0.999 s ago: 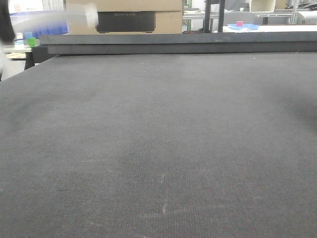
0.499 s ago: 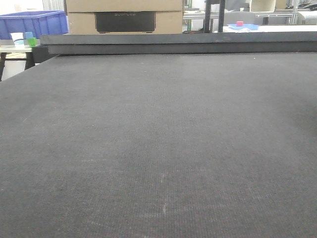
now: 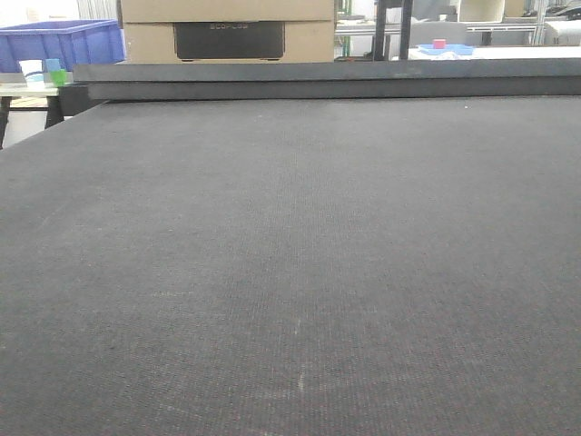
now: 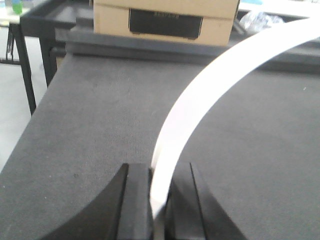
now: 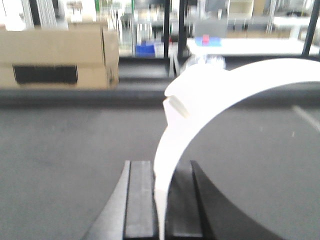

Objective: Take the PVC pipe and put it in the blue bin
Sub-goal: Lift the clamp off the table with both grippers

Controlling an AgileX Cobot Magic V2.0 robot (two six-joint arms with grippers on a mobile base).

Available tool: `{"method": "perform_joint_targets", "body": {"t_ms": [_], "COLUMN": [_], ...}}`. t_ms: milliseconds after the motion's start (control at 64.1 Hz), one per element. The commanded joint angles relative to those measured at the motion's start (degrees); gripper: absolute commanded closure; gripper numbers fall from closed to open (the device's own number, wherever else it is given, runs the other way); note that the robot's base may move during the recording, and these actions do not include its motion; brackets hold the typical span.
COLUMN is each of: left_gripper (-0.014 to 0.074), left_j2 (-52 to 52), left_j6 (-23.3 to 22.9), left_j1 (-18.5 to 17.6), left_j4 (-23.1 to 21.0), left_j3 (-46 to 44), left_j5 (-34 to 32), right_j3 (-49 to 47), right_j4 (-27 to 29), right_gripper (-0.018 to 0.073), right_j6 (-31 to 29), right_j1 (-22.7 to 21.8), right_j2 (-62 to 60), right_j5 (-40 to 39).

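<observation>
Black-fingered left gripper clenched on the foot of the white PVC pipe, right gripper likewise clamped on a white arc, both strips curving up rightward over the grey felt table, cardboard box and blue bin beyond its far edge.

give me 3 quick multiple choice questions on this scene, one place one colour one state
1. In the front view the blue bin sits: A) far left, beyond the table B) mid-table C) near right corner
2. The PVC pipe is: A) black B) white C) blue
3. The left fingers are: A) open, empty B) out of view C) shut on the pipe
Answers: 1 A, it shows left of the cardboard box; 2 B, plainly white in both wrist views; 3 C, they clamp the strip.
</observation>
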Motion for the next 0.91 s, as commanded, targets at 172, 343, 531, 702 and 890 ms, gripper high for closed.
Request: {"method": "perform_joint_targets", "body": {"t_ms": [172,343,531,702,890], "left_gripper": [0.0707,0.0707,0.0707,0.0707,0.0707], "left_j2": [-9.9,-14.2,-16.1,-17.0,-17.2], "left_j6": [-0.5,-1.8,-1.8,-1.8,-1.8], "left_j1": [-0.1,4.3,8.7,8.7,8.6], "left_j4": [5.5,5.8,5.9,6.5,6.6], "left_j3": [0.4,0.4,0.4,0.4,0.4], "left_j5": [-3.0,-1.8,-2.0,-1.9,-1.9], "right_j3": [0.1,0.1,0.1,0.1,0.1], "right_j4": [0.2,3.3,3.9,3.8,3.8], "right_gripper": [0.0727,0.0727,0.0727,0.0727,0.0727], "right_j6": [-0.4,-0.4,-0.4,-0.4,-0.4], "right_j1": [-0.2,-0.2,-0.2,-0.2,-0.2], "right_j2": [-6.2,-6.6,-6.6,-6.6,-6.6], "right_j5": [-2.1,-2.1,-2.1,-1.7,-1.8]}}
